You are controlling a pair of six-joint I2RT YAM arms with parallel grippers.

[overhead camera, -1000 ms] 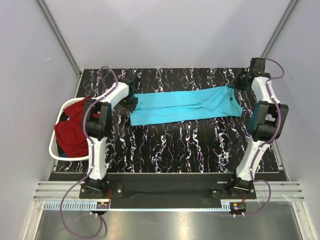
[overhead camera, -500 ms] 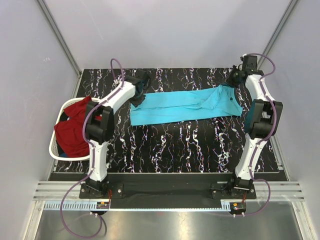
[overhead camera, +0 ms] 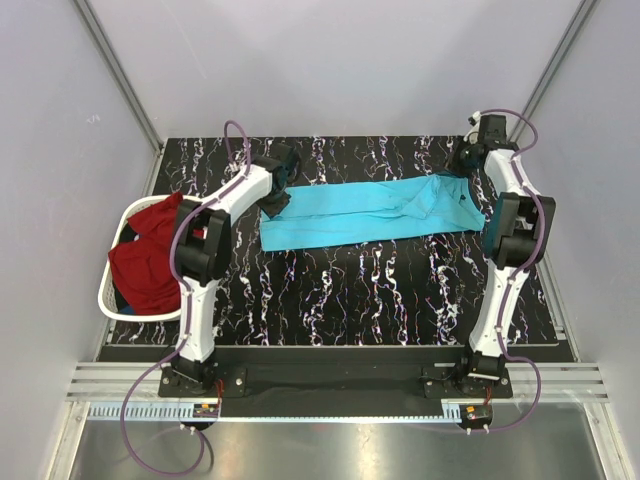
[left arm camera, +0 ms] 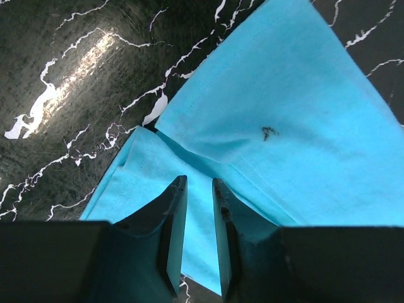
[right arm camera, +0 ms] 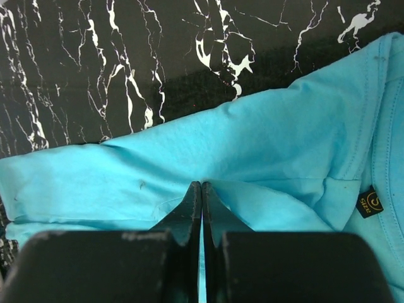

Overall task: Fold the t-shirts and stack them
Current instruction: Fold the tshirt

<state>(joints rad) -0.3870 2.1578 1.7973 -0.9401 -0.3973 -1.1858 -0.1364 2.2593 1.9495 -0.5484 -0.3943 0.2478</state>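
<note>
The turquoise t-shirt (overhead camera: 370,215) lies folded into a long strip across the back of the table, collar end to the right. My left gripper (overhead camera: 278,198) is over its left end. In the left wrist view the jaws (left arm camera: 199,180) stand a little apart above the cloth (left arm camera: 297,107), with nothing between them. My right gripper (overhead camera: 466,165) is at the collar end. In the right wrist view its jaws (right arm camera: 201,183) are closed, pinching a pucker of the turquoise cloth (right arm camera: 252,145). The dark red t-shirt (overhead camera: 145,265) lies bunched in the white basket (overhead camera: 103,288) at the left.
The black marbled table (overhead camera: 350,300) is bare in front of the strip. Grey walls stand close behind and at both sides. A small black neck label (right arm camera: 370,202) shows on the shirt near my right gripper.
Both arms have moved only a little. My left gripper is still over the strip's left end. My right gripper has shifted slightly left at the collar end.
</note>
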